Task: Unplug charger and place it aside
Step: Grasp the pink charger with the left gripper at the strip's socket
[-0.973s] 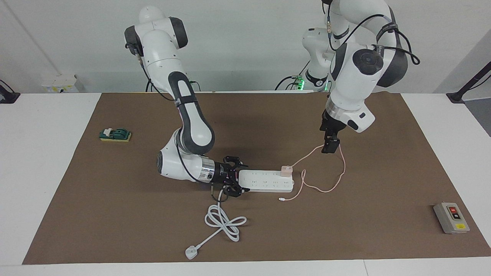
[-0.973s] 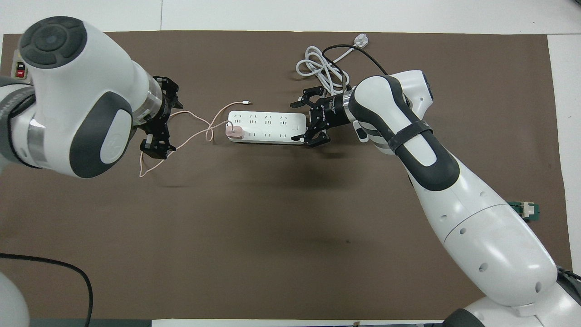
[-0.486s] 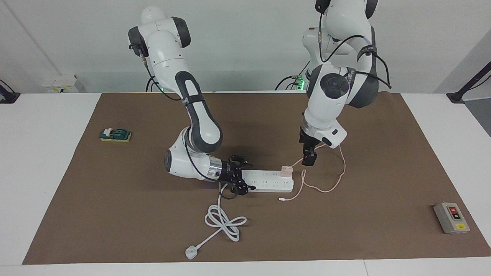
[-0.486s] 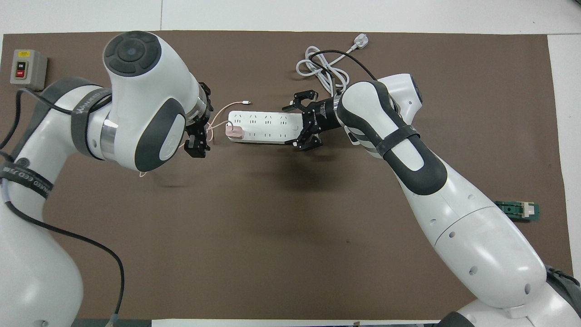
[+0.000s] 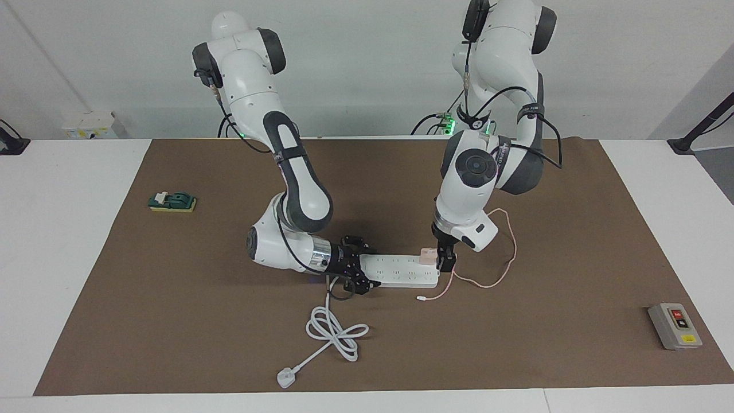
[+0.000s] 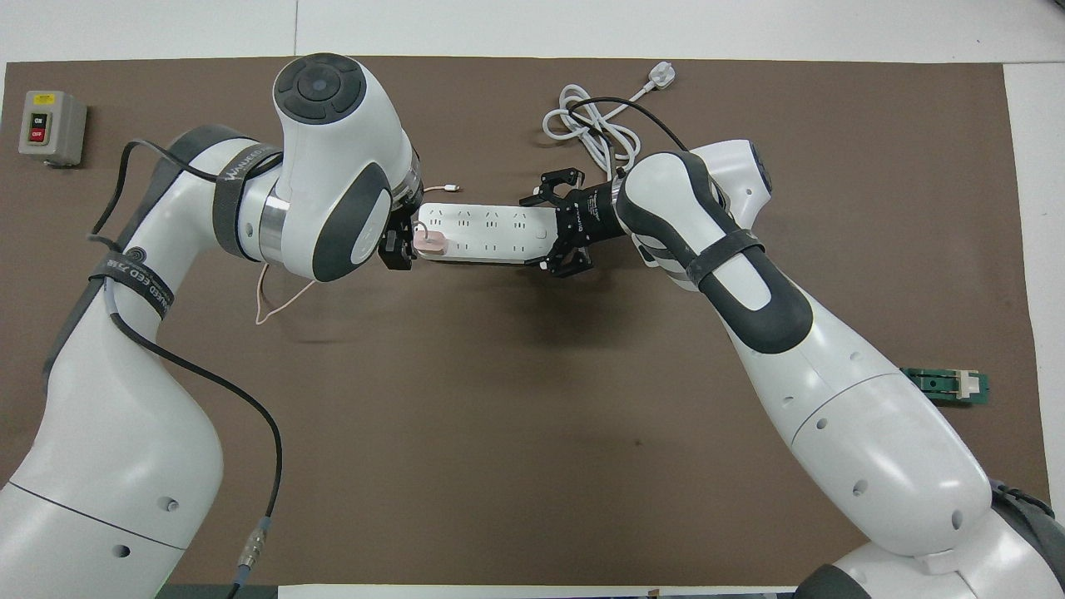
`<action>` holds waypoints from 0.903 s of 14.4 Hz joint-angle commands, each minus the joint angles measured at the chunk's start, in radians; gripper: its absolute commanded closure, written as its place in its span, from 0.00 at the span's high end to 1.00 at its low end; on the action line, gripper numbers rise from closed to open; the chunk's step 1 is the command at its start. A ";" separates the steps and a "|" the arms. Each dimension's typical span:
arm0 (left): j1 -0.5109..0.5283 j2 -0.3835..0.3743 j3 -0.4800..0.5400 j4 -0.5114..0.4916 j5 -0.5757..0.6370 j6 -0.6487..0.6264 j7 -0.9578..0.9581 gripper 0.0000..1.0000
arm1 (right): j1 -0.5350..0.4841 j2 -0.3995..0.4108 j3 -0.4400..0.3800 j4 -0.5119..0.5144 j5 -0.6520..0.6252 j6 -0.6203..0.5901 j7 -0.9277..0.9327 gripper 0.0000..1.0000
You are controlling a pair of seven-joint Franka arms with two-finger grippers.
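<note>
The pale pink charger [image 5: 427,254] [image 6: 431,242] is plugged into the white power strip [image 5: 401,274] [image 6: 487,233], at the strip's end toward the left arm. Its thin pink cable [image 5: 504,269] loops over the mat. My left gripper [image 5: 445,263] [image 6: 398,245] hangs low right beside the charger, open and holding nothing, and the wrist partly hides it in the overhead view. My right gripper [image 5: 358,269] [image 6: 532,234] lies low at the strip's other end. It is open, with that end between its fingers.
The strip's thick white cord [image 5: 332,332] coils farther from the robots and ends in a white plug [image 5: 285,377]. A grey switch box [image 5: 674,326] sits toward the left arm's end. A green block [image 5: 172,201] sits toward the right arm's end.
My left gripper has come down and across to the charger's side. My right gripper has stayed at the strip's end. The strip and the charger have stayed in place.
</note>
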 commanded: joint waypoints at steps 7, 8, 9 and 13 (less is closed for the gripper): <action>-0.008 0.027 0.007 -0.013 0.039 0.088 0.018 1.00 | 0.015 0.020 0.000 0.003 0.027 0.060 -0.046 0.96; -0.012 0.030 0.007 -0.016 0.034 0.091 0.016 1.00 | 0.015 0.020 0.000 0.003 0.027 0.063 -0.046 0.80; -0.024 0.029 0.007 -0.027 0.023 0.099 0.010 1.00 | 0.015 0.020 0.000 0.001 0.027 0.066 -0.046 0.58; -0.025 0.024 0.007 -0.064 0.000 0.105 0.009 1.00 | 0.012 0.025 0.000 -0.011 0.038 0.074 -0.067 0.00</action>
